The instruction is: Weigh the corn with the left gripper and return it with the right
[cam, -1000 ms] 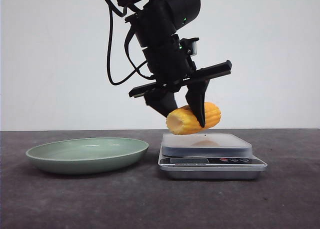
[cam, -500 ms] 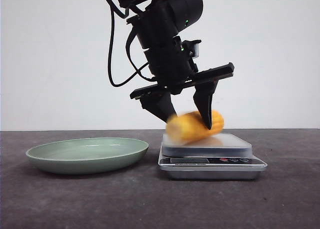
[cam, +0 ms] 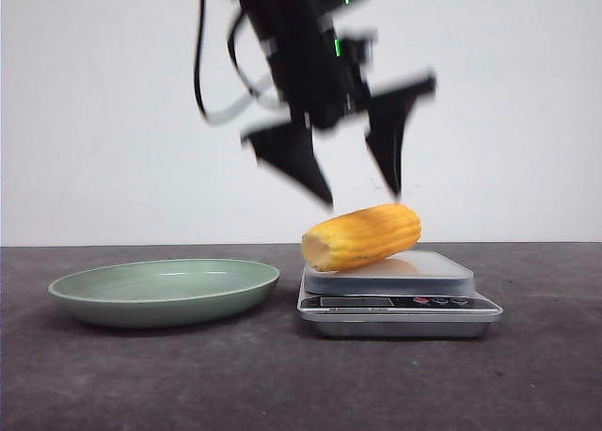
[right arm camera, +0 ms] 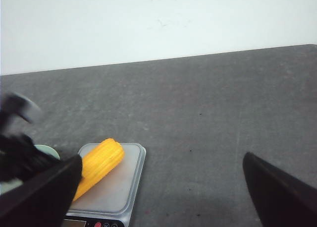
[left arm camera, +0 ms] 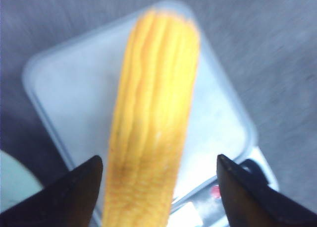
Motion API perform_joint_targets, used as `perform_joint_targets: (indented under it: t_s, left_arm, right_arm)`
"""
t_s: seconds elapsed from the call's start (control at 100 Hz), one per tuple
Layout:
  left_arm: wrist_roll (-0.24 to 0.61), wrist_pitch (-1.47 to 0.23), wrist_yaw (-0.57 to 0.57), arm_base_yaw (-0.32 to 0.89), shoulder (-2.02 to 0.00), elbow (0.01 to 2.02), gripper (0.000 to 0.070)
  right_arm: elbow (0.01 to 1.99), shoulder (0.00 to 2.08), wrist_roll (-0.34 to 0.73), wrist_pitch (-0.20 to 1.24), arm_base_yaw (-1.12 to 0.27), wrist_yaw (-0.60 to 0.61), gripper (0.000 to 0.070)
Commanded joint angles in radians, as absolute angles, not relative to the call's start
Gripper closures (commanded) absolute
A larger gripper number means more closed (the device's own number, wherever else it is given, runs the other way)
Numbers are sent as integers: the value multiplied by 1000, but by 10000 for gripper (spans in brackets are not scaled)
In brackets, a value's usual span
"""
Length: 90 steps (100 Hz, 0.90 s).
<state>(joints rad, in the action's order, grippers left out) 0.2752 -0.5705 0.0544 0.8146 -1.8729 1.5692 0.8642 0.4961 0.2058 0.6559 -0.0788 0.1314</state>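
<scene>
The yellow-orange corn (cam: 362,236) lies on its side on the scale (cam: 442,279), its paler cut end jutting past the platform's left edge. My left gripper (cam: 362,196) is open and blurred, a little above the cob and not touching it. In the left wrist view the corn (left arm camera: 153,123) stretches across the scale platform (left arm camera: 64,88) between the spread fingertips (left arm camera: 81,187). From the right wrist view, the corn (right arm camera: 99,165) rests on the scale (right arm camera: 124,182). My right gripper (right arm camera: 161,180) is open over bare table beside the scale, and it does not show in the front view.
A shallow pale green plate (cam: 165,290) sits left of the scale on the dark grey table (cam: 301,384). The scale has a display and buttons (cam: 437,301) on its front. A white wall stands behind. A sliver of the plate (left arm camera: 12,185) shows in the left wrist view.
The left gripper lowered the corn onto the scale, opened and let it go, then rose. The corn now rests on the platform.
</scene>
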Motion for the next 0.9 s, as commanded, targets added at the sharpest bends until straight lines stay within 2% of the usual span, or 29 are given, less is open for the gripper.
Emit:
perform_joint_targets:
  t_s: [0.0, 0.16, 0.48, 0.64, 0.76, 0.89]
  left_arm:
    - [223, -561, 79, 826, -1794, 1618, 249]
    - [174, -631, 160, 790, -1593, 1619, 184]
    - [135, -841, 333, 712, -1144, 1618, 185]
    - [124, -1004, 492, 705, -961, 1618, 185]
    - [189, -1148, 576, 705, -835, 1618, 185]
    - [284, -1258, 582, 705, -697, 1615, 185]
  right_arm:
    - [879, 501, 194, 652, -83, 131, 40]
    - [879, 501, 194, 655, -83, 133, 39]
    - [879, 505, 194, 651, -87, 169, 40]
    - [879, 511, 194, 646, -107, 188, 40]
    - [879, 522, 194, 635, -127, 188, 40]
    - [879, 540, 194, 626, -147, 192, 39]
